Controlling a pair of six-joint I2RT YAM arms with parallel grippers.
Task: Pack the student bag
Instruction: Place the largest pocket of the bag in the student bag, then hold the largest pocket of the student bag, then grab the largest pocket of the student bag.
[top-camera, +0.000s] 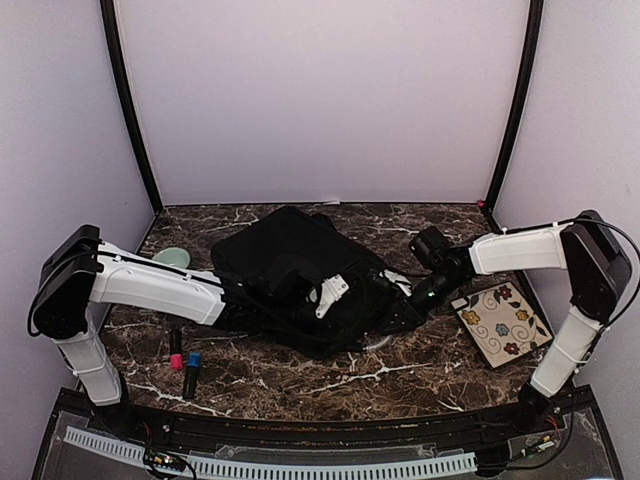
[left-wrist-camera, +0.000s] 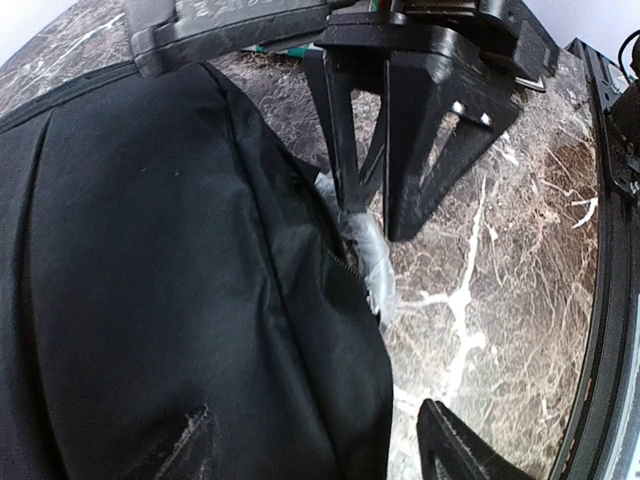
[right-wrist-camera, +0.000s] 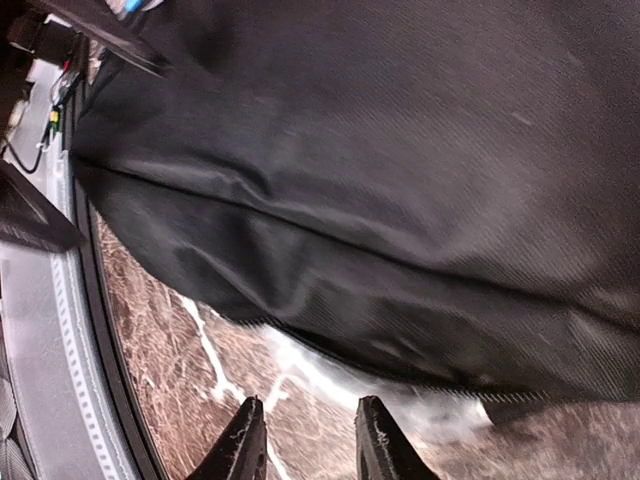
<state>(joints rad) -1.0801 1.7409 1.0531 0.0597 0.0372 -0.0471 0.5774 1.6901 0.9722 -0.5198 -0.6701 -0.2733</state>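
The student bag (top-camera: 290, 270), a large black backpack, lies flat in the middle of the table. It fills about the left half of the left wrist view (left-wrist-camera: 150, 260) and the top of the right wrist view (right-wrist-camera: 400, 150). My left gripper (top-camera: 335, 292) is over the bag's near right part. Its jaws (left-wrist-camera: 320, 425) stand wide apart, with the bag's edge fabric between them. My right gripper (top-camera: 415, 295) is at the bag's right edge, low over the marble. It is open and empty (right-wrist-camera: 305, 425). A pale translucent thing (left-wrist-camera: 372, 262) pokes out at the bag's zipper edge.
A floral notebook (top-camera: 503, 322) lies at the right. A red marker (top-camera: 175, 350) and a blue-capped marker (top-camera: 192, 372) lie at the front left. A pale green round thing (top-camera: 172, 258) sits behind the left arm. The table's black front rail (top-camera: 320, 425) runs along the near edge.
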